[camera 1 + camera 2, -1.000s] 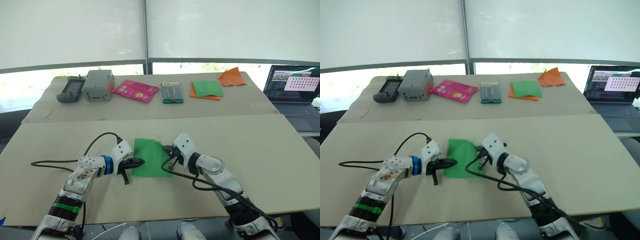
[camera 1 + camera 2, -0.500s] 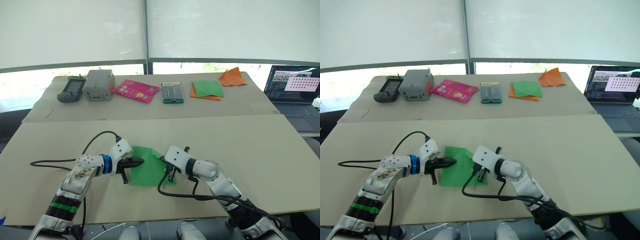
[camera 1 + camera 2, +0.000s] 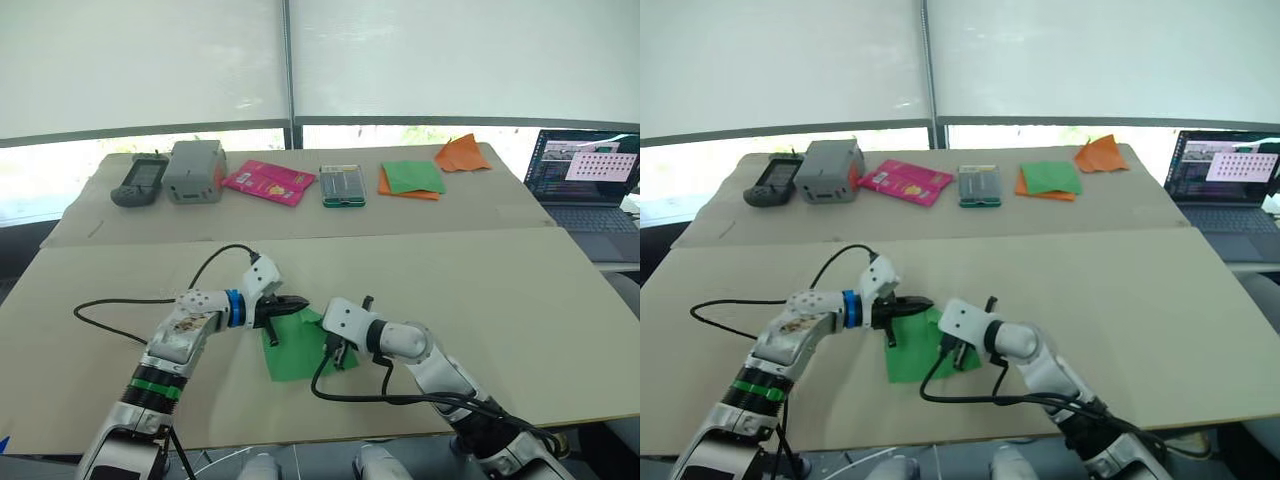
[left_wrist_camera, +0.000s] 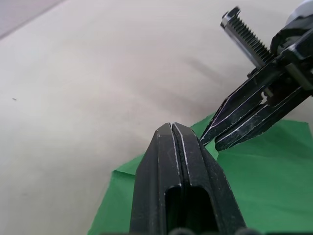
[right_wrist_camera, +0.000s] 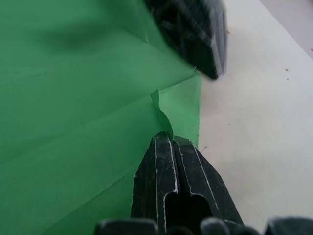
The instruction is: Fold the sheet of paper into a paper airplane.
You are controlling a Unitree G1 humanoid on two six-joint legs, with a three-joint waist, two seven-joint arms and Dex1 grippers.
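A: What is happening on the near worktop [image 3: 520,300]?

B: Starting at the left, the left gripper [image 3: 297,304] is pressing its tip on the far edge of the sheet of paper [image 3: 296,350], its two fingers closed flat together with nothing between them. The sheet is lying toward the near edge of the worktop, about midway along it, already showing creases.

A: And the right gripper [image 3: 335,352]?

B: It is sitting at the sheet's right side, fingers pinched together, seemingly nipping a small raised flap of the paper, as the right wrist view suggests.

A: What is risking trouble?

B: The two tips are working very near each other, so they could collide. A pull on that little flap could tear the thin paper, or drag the sheet from under the left tip and skew the crease.
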